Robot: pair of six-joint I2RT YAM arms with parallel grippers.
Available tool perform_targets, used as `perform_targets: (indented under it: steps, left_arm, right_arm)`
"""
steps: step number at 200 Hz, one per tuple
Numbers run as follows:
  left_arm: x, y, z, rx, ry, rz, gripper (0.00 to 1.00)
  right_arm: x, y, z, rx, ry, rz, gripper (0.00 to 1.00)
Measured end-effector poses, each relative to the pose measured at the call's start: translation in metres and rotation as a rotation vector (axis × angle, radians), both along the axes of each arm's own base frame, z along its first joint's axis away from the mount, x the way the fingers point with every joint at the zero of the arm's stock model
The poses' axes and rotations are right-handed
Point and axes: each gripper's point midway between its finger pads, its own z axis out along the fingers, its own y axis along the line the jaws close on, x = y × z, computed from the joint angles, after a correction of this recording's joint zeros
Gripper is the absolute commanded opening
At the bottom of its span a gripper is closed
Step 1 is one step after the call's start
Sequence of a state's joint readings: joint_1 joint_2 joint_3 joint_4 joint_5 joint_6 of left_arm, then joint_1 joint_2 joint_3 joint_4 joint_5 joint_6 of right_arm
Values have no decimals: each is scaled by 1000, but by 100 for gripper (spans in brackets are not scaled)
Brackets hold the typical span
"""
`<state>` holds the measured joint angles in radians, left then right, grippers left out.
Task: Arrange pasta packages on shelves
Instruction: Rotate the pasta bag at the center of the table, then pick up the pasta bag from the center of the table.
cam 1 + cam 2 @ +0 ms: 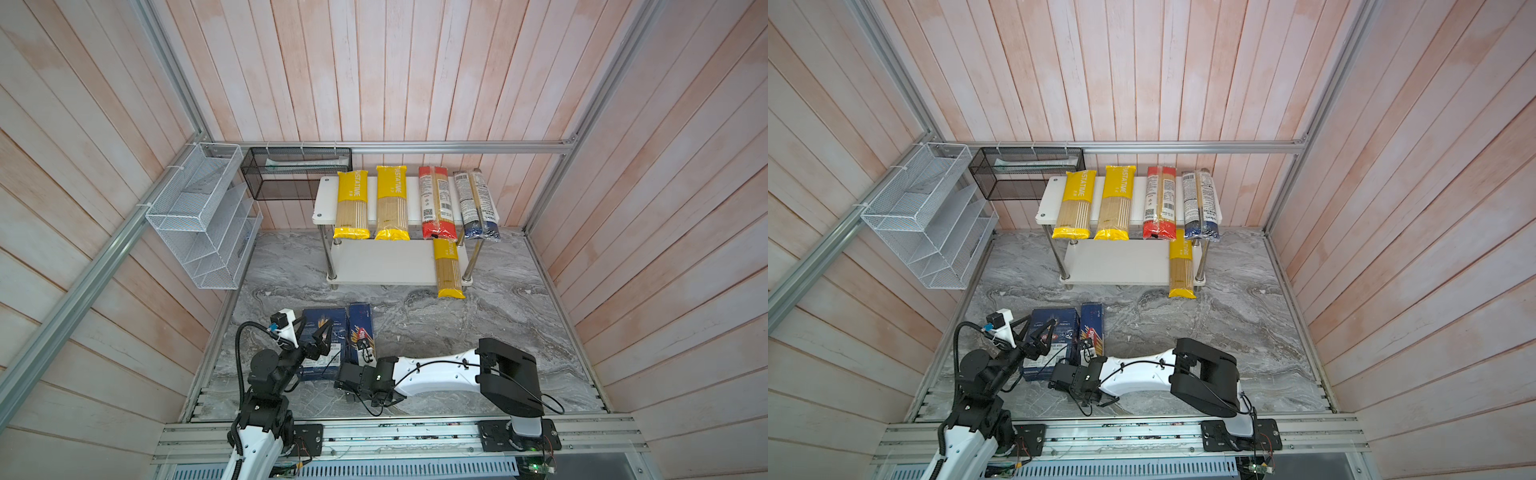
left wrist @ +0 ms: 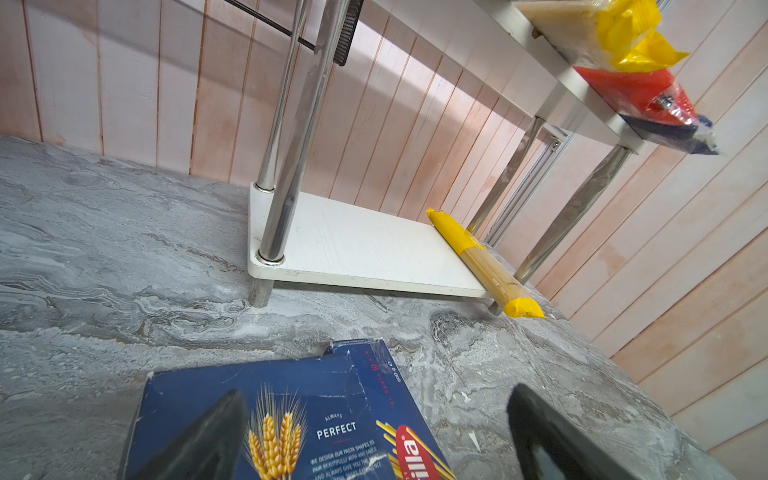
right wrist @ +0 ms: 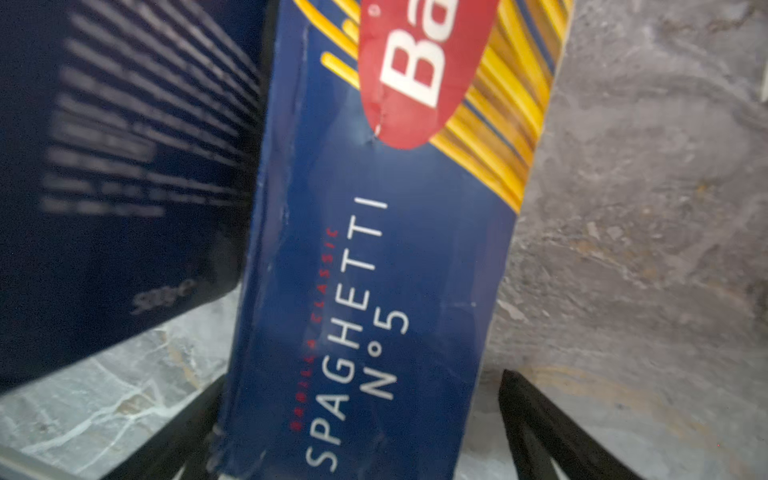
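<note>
Right wrist view: right gripper point(image 3: 361, 378) wide open astride narrow Barilla box point(image 3: 374, 249) on the surface point(image 3: 644, 208).
Beside it, left gripper point(image 2: 378, 390) open over wider Barilla box point(image 1: 324, 316); farther off, lone yellow bag point(image 1: 448, 268) on lower shelf point(image 1: 374, 262); yellow pair point(image 1: 352, 203), red-ended bag point(image 1: 434, 203) and blue-ended bag point(image 1: 476, 203) across upper shelf point(image 1: 326, 199).

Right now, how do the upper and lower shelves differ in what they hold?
The upper shelf holds four bags: two yellow bags, a red-ended bag and a dark-blue-ended bag; the lower shelf holds a lone yellow bag. The upper shelf's load spans its width; the lower shelf's lies at one end, the rest bare. Both are white boards on chrome legs.
</note>
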<state>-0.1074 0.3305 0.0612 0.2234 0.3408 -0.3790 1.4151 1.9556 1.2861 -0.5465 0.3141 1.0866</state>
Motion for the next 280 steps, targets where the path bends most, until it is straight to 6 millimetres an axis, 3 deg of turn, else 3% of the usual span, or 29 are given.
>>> perform_targets:
  steps: [42, 63, 103, 157, 183, 212, 243, 280]
  left_arm:
    - [0, 0, 0, 0, 0, -4, 100]
    - [-1, -2, 0, -1, 0, -11, 100]
    - [-1, -4, -2, 0, 9, -24, 100]
    - [0, -4, -5, 1, 20, -28, 100]
    - [0, -4, -4, 1, 19, -28, 100]
    - [0, -4, -4, 1, 17, -28, 100]
    - [0, -4, -4, 1, 17, -29, 100]
    - [0, -5, -3, 1, 14, -30, 100]
  right_arm:
    - [1, -50, 0, -37, 1, -28, 98]
    - [0, -62, 6, -41, -12, 33, 98]
    - [4, -57, 33, 1, -63, 177, 98]
    - [31, -40, 51, 13, -114, 217, 98]
    - [36, -30, 43, 3, -118, 239, 98]
    - [46, -37, 25, -41, -101, 216, 98]
    - [56, -42, 18, -64, -106, 188, 98]
    - [56, -33, 12, -31, -101, 200, 98]
